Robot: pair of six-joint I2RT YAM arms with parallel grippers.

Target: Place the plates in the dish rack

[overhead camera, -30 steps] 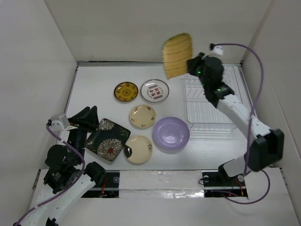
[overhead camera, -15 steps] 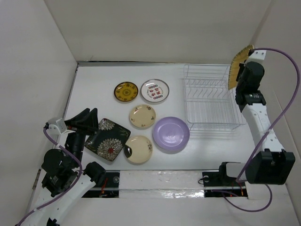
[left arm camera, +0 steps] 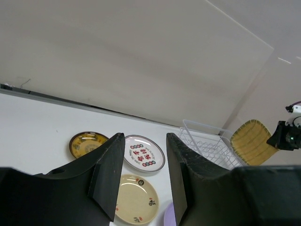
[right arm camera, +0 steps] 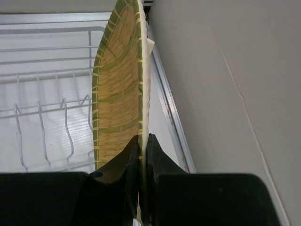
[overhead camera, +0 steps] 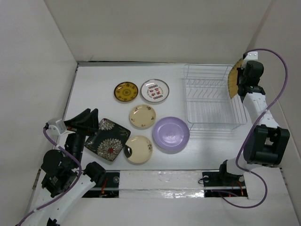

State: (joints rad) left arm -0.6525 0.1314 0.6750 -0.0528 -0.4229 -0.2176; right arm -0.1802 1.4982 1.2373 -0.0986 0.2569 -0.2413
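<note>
Swung rightward since earlier, the right gripper (right arm camera: 142, 140) pinches the mustard plate (right arm camera: 117, 94) upright at the right edge of the dish rack (overhead camera: 211, 100), not yet slotted; the left gripper (left arm camera: 143, 143) hovers spread, and the lavender plate (overhead camera: 171, 133) and five others lie on the table (overhead camera: 94, 84).

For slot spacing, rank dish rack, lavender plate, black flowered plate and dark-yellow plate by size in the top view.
dish rack
lavender plate, black flowered plate: too alike to rank
dark-yellow plate

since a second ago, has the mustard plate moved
Yes. The mustard plate, shut in the right gripper, swung right, from above the rack's far-left corner to its right edge.
</note>
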